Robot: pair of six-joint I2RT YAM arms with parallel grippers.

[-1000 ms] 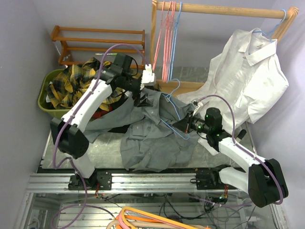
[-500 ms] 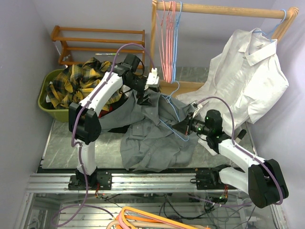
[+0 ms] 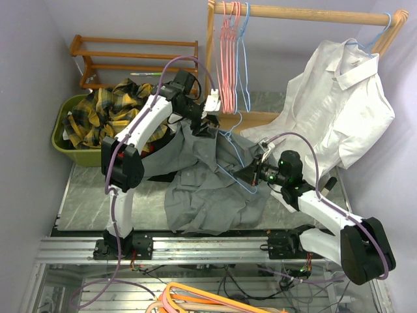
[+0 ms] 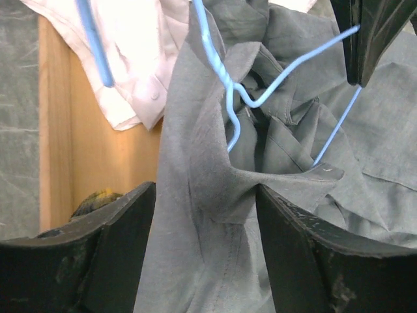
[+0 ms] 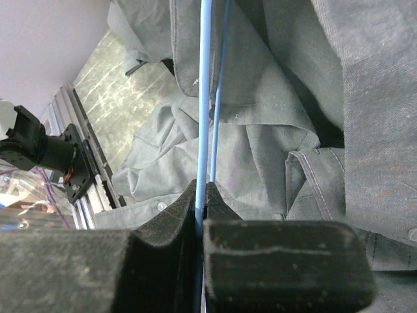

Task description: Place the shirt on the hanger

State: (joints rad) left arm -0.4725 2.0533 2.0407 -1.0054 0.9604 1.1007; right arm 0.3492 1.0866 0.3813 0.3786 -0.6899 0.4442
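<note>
1. Pose, left arm: stretched far forward over the table, with the left gripper point(image 3: 199, 125) angled down at the far edge of the shirt point(image 3: 208, 189).
2. Left gripper state: its fingers are narrowed on a raised fold of the shirt. Fabric fills the gap, and the cloth tents up to the tool.
3. Pose, right arm: low and reaching forward, with the right gripper point(image 3: 253, 173) aimed toward the left gripper.
4. Right gripper state: pinched tight on a wire of the hanger point(image 5: 203, 78).
5. Hanger location: it runs from the right gripper to just beside the left gripper, lying against the collar folds. Whether any part sits inside the shirt cannot be told.
6. Shirt location: below both grippers, spread down to the near edge of the table point(image 3: 91, 195).
7. Edges, left gripper: the wooden rack point(image 3: 212, 65) and pink hangers point(image 3: 227, 59) are just beyond it. The green basket point(image 3: 62, 140) holding the plaid shirt point(image 3: 111, 111) is to its left.
8. Edges, right gripper: the white shirt point(image 3: 339, 98) hangs beyond it, to its right.
9. Room: table surface shows left of the shirt, under the left forearm.
</note>
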